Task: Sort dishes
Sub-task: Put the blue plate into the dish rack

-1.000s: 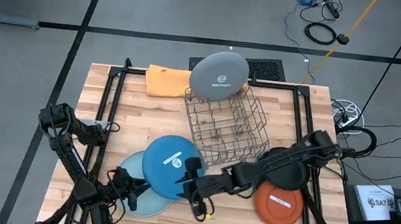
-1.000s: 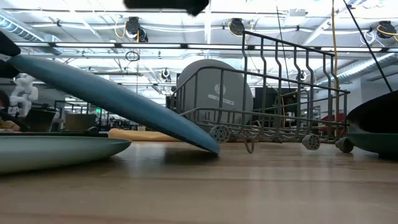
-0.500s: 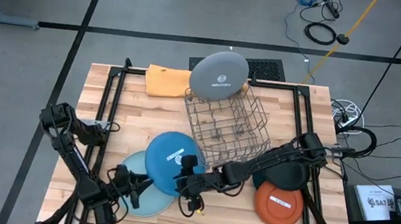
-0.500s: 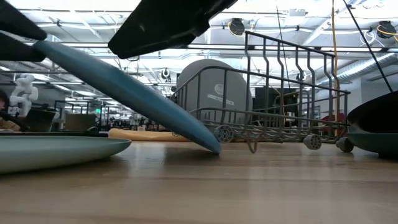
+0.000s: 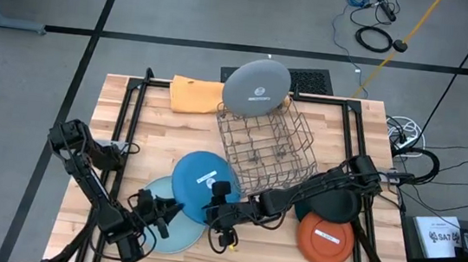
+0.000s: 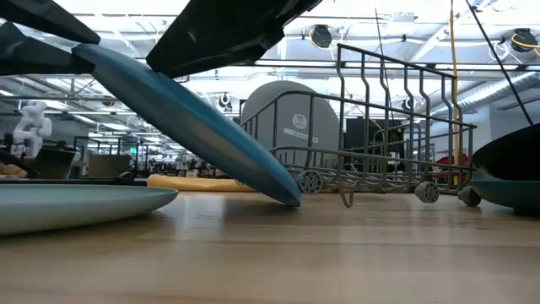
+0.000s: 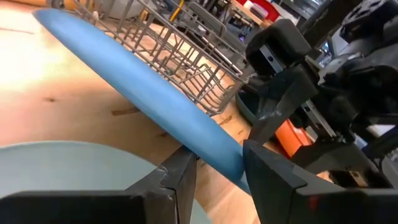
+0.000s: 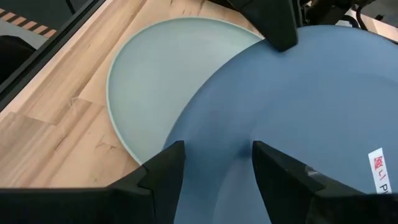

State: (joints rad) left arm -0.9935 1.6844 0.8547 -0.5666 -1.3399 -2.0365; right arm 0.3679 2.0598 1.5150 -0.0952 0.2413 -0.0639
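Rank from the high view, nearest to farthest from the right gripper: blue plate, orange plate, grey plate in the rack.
From the right gripper, near the table's front middle:
1. Blue plate: at the fingers, tilted over the pale green plate.
2. Orange plate: flat, front right.
3. Grey plate: upright at the wire rack's far end.

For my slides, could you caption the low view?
Tilted blue plate, one edge on the table, beside the wire rack.

Bright, even overhead light

Ceiling lamps (image 6: 321, 35) glare at twelve o'clock; the near counter (image 6: 270, 262) is perhaps slightly soft.
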